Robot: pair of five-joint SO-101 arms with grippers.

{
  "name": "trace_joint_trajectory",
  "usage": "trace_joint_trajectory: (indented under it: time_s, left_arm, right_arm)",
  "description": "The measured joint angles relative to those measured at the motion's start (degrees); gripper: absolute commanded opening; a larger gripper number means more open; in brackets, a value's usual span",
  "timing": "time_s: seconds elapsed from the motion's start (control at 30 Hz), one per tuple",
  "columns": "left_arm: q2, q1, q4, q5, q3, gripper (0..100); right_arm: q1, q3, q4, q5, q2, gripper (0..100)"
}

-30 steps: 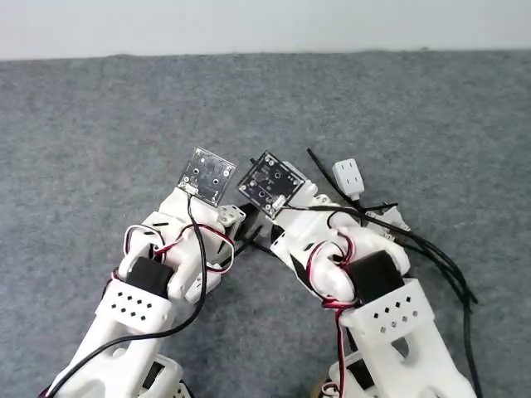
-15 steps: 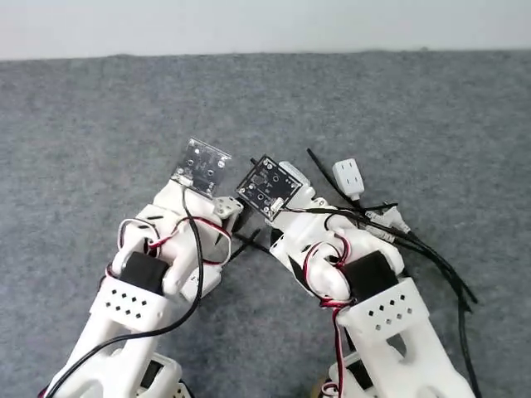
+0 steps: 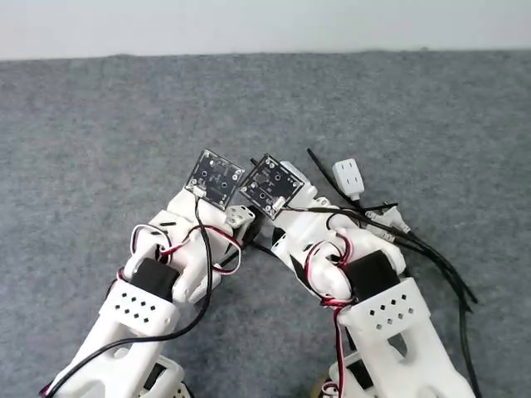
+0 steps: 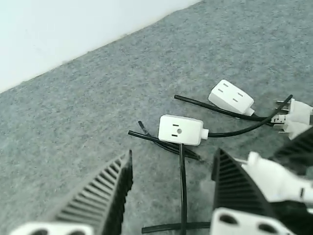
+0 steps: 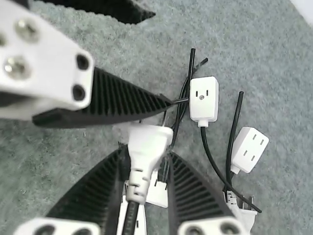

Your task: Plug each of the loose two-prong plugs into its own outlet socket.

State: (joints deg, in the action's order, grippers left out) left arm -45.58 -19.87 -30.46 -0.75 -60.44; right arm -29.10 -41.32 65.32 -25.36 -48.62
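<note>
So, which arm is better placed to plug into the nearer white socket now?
Right. The right gripper is shut on a white plug, and the nearer socket lies just ahead of it. The left gripper is open and holds nothing.

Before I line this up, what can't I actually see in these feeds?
- Right wrist view: the prongs of the held plug in the right gripper are covered by a finger of the left gripper.
- Left wrist view: the loose plug runs off the picture's edge, so its cord end is cut off.
- High view: the held plug is hidden beneath the arms' wrist cameras.
</note>
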Motion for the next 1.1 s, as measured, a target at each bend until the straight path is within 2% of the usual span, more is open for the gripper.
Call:
trace_joint_trajectory:
  time_s: [0.3,1.1]
  left_arm:
    - [-0.18,-2.55,4.40,0.35,-3.43,27]
    - [0.00,-5.89,4.75,0.09,-5.27,27]
  right_arm:
    - [-0.09,5.36,5.10,0.00,0.00,1.0]
    - [-1.49,8.88,9.32,1.32,-0.09,1.0]
